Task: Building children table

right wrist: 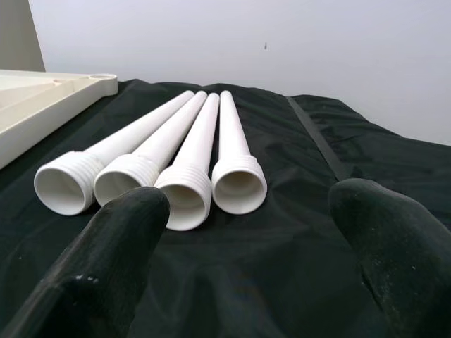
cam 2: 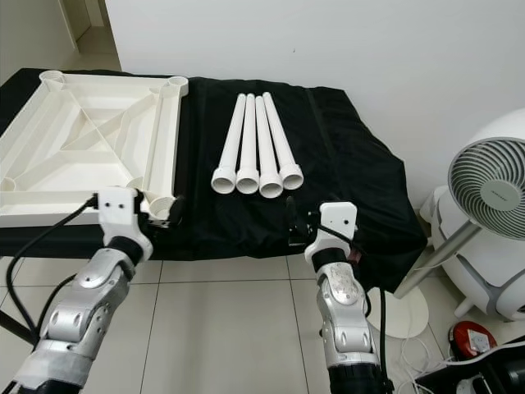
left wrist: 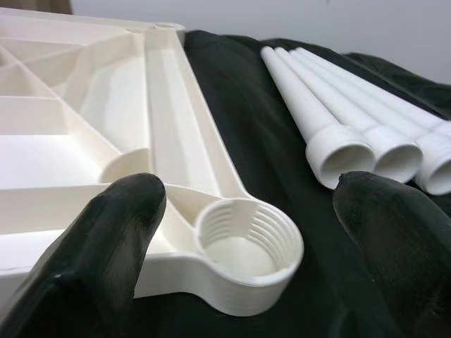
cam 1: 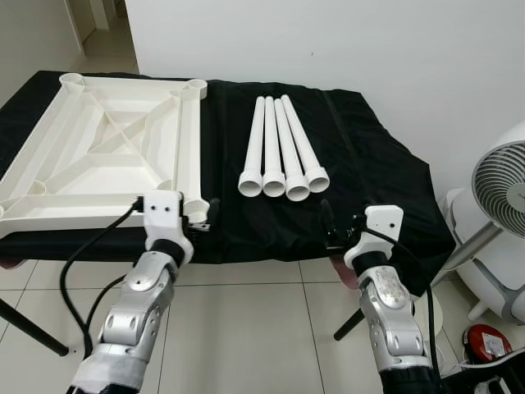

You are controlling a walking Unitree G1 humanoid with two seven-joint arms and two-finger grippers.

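Note:
An upturned white tabletop (cam 1: 107,139) lies on the left of the black-covered table (cam 1: 385,164). It has a threaded socket (left wrist: 248,253) at its near right corner. Several white legs (cam 1: 281,148) lie side by side in the table's middle, threaded ends (right wrist: 180,186) toward me. My left gripper (cam 1: 205,215) is open at the table's front edge, its fingers (left wrist: 123,232) on either side of that corner socket without touching it. My right gripper (cam 1: 335,228) is open too, low at the front edge, a short way in front of the legs and slightly to their right, holding nothing.
A white fan (cam 1: 502,193) stands on the floor to the right of the table, with a red object (cam 1: 486,341) below it. A black table leg (cam 1: 33,332) slants across the tiled floor at left. A white wall backs the table.

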